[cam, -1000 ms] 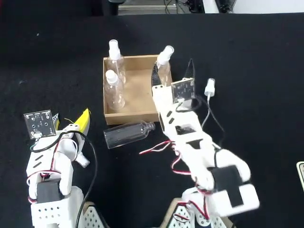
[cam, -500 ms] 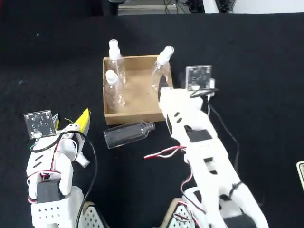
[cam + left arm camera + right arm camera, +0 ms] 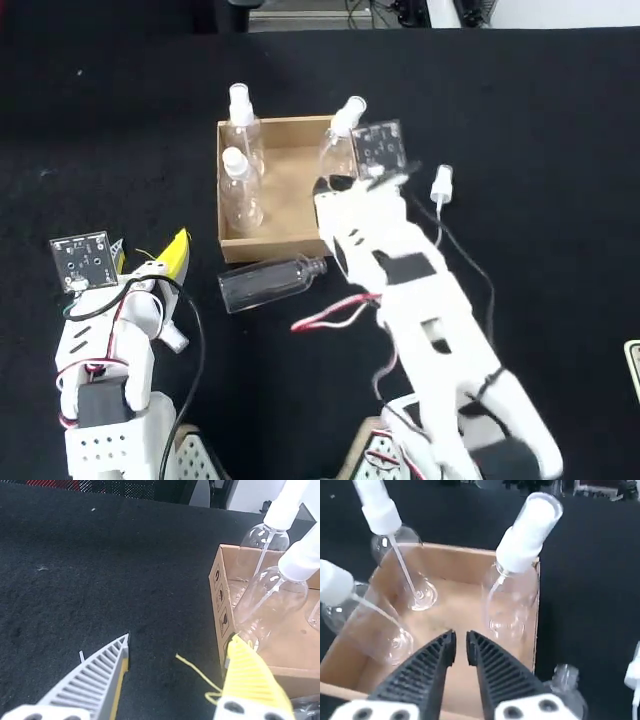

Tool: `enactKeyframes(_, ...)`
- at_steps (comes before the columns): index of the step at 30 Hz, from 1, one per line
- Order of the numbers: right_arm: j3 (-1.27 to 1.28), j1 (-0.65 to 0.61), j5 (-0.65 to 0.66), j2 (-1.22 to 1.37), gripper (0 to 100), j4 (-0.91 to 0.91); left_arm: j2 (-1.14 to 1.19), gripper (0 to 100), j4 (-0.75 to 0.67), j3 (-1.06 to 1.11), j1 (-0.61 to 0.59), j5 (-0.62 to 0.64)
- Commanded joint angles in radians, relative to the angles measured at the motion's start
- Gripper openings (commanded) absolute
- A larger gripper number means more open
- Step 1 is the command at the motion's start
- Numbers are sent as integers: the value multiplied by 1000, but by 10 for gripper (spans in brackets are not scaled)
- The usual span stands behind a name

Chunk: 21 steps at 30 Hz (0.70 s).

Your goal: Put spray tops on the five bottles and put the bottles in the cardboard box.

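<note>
Presently poised over the cardboard box (image 3: 275, 243) with right gripper (image 3: 460, 641) almost closed, empty; parked beside it with left gripper (image 3: 180, 643) spread wide, empty.

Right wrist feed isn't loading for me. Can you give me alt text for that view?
The right gripper, nearly shut and empty, hangs above a cardboard box that holds three clear bottles, each with a white spray top. Outside the box are a bottle without a top and, near it, a loose spray top on the black table.
</note>
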Motion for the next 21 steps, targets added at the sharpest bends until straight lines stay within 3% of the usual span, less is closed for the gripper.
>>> enactKeyframes(1,-140,-14,-6,93,10,75,-12,289,-12,-12,5,6)
enactKeyframes(21,-245,-12,-6,380,10,15,-12,289,-12,-10,5,6)
